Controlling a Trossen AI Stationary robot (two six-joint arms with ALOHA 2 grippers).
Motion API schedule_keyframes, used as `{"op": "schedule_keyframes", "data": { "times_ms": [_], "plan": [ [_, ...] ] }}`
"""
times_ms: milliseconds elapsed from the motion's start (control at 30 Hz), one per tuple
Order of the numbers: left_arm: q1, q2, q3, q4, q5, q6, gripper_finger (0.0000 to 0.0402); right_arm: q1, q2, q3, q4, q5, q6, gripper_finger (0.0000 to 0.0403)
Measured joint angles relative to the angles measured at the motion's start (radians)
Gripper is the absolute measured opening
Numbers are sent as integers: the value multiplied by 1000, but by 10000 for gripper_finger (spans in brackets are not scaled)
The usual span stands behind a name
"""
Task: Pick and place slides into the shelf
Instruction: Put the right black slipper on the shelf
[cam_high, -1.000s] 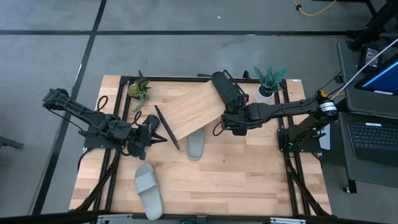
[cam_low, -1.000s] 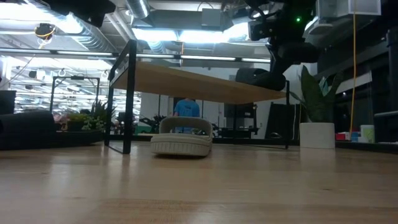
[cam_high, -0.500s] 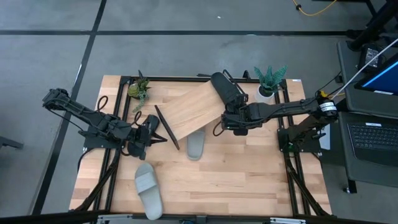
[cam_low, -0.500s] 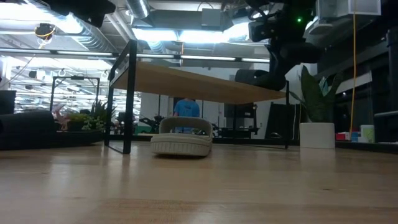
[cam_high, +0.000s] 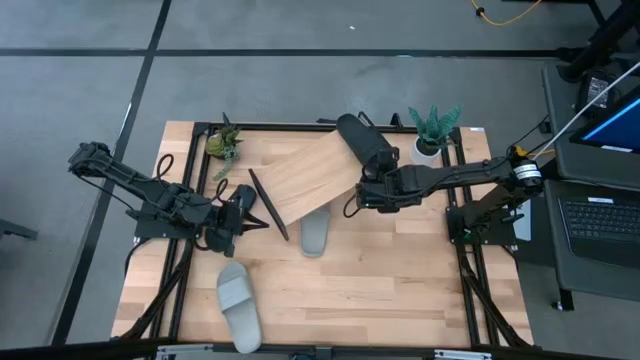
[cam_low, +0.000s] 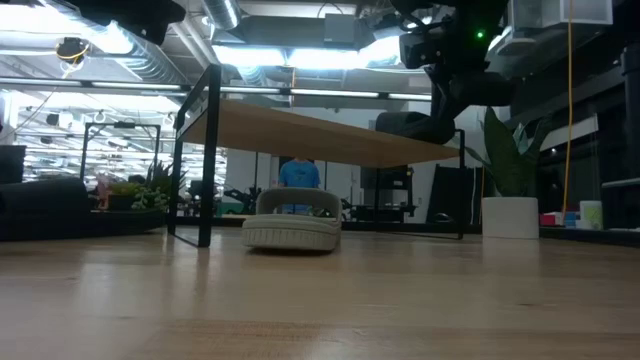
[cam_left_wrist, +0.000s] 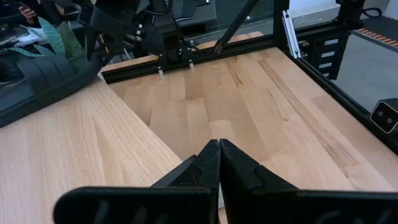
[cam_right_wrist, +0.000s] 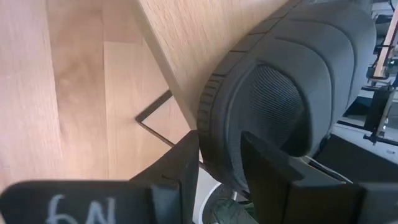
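- From above: a black slide is lying on the shelf, right gripper at its toe. A grey slide is poking out under the shelf; another is lying on the desk.
- Left wrist: left gripper fingers are pressing shut, holding nothing.
- Right wrist: right fingers are sitting apart around the black slide's edge.

Matte black slide lies on the smooth light-wood shelf.

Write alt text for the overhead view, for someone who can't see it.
The right gripper is at the toe of a black slide lying on the tilted shelf. One grey slide sticks out from under the shelf, another lies nearer the table's front. The left gripper waits shut.
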Motion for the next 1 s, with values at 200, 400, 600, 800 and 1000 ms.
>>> {"op": "schedule_keyframes", "data": {
  "times_ms": [200,400,600,800,1000],
  "plan": [
    [0,0,0,0,0,-3,0,0,0,0,-7,1,-3,120],
    [0,0,0,0,0,-3,0,0,0,0,-48,0,1,120],
    [0,0,0,0,0,-3,0,9,0,0,-48,-7,1,120],
    [0,0,0,0,0,-3,0,25,0,0,-49,-7,1,120],
    [0,0,0,0,0,-5,0,39,0,0,-65,-7,3,120]
  ]
}}
